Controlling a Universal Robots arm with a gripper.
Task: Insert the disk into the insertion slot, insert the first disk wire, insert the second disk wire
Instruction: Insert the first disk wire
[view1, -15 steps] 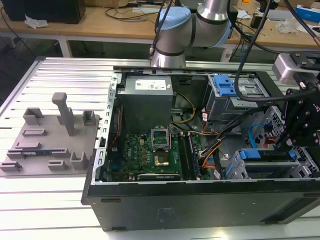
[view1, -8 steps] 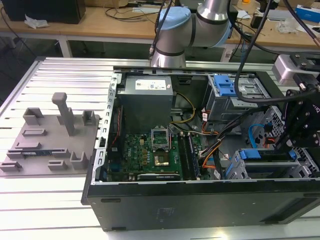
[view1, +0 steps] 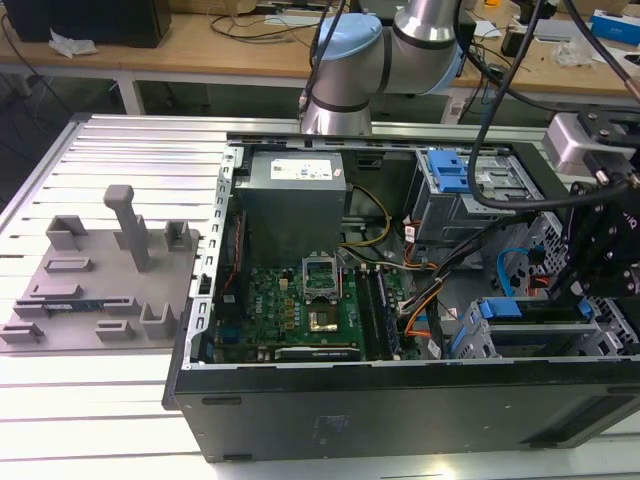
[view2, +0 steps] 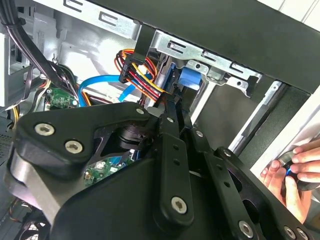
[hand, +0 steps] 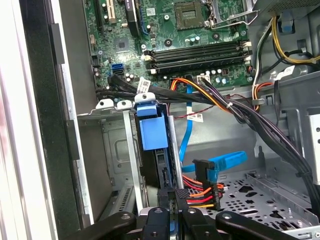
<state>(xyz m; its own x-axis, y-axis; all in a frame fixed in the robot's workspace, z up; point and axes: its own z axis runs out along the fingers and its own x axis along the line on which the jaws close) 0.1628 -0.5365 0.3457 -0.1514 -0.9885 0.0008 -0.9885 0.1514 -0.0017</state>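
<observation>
Gripper (hand: 175, 195) at edge of the disk (hand: 152, 134), hold unclear, disk between walls of the insertion slot (hand: 131, 155), wires (hand: 200, 196) just beside

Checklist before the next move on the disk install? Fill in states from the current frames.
1. Disk in insertion slot: ok, its blue caddy stands inside the cage; full seating cannot tell.
2. Coloured-wire connector mated to the disk: cannot tell; it sits beside the gripper.
3. Blue flat cable plugged in: appears not ok, its end lies apart from the disk.
4. Black cable bundle clear of the gripper: ok.
5. Person's hand away from the case: not ok, it is close beside it.
</observation>
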